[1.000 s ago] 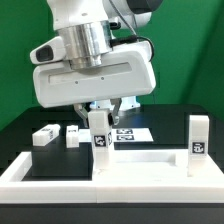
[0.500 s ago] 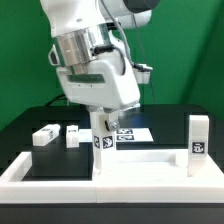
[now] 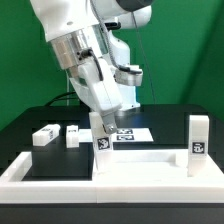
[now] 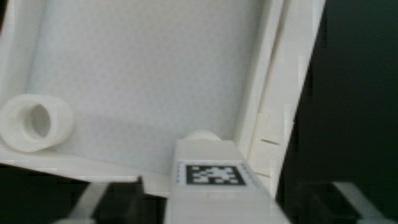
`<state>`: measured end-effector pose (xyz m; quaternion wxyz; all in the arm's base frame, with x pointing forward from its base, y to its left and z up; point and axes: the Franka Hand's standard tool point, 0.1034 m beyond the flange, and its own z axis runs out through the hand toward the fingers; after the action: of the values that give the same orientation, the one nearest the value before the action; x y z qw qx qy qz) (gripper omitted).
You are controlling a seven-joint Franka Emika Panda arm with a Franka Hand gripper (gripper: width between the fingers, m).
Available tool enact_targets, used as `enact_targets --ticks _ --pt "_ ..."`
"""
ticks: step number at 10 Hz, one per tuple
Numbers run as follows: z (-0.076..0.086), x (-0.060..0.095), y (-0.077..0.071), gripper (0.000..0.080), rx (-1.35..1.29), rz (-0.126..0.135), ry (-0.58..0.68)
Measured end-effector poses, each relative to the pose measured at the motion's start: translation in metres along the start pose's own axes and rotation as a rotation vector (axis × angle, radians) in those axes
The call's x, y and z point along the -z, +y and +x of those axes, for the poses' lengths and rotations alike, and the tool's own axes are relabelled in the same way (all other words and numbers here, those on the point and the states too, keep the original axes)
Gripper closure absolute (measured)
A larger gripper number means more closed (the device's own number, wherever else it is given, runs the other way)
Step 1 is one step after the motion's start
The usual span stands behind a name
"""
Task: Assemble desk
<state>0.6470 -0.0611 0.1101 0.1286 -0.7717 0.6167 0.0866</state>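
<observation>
The desk slab (image 3: 145, 163) is a wide, flat rectangle of smooth matt white plastic. It lies on the black bench (image 3: 50, 155) against the raised white border rim (image 3: 20, 172). In the wrist view a round moulded ring (image 4: 32, 122) shows on the slab's face.

The four legs are small oblong white blocks with black-and-white square tags.
- The corner leg (image 3: 100, 140) stands upright at the slab's corner toward the exterior view's left.
- The far leg (image 3: 198, 135) stands upright at the exterior view's right.
- The two loose legs (image 3: 43, 136) (image 3: 73, 136) lie on the bench, well apart from the slab.

The marker board (image 3: 132, 133) lies flat behind the slab.

The arm leans over, its upper part toward the exterior view's left. The hand (image 3: 104, 122) is directly above the corner leg. The fingers (image 4: 111, 205) stand clear on both sides of that leg's tagged top, so the hand is open and grips nothing.
</observation>
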Motion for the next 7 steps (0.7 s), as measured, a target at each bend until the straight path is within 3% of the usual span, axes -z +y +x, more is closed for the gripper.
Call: enact_targets --ticks 1,2,3,5,6,7 --pt "0.006 0.001 0.003 0.02 0.285 -0.021 0.025" --pt "0.008 0.001 0.004 0.02 0.461 -0.028 0.04" --pt "0.008 0.001 0.004 0.016 0.513 -0.03 0.039" --pt "0.008 0.001 0.004 0.0153 0.638 -0.034 0.038" --pt "0.011 0.001 0.005 0.0153 0.791 -0.047 0.046" --pt "0.016 0.005 0.001 0.015 1.001 -0.078 0.092"
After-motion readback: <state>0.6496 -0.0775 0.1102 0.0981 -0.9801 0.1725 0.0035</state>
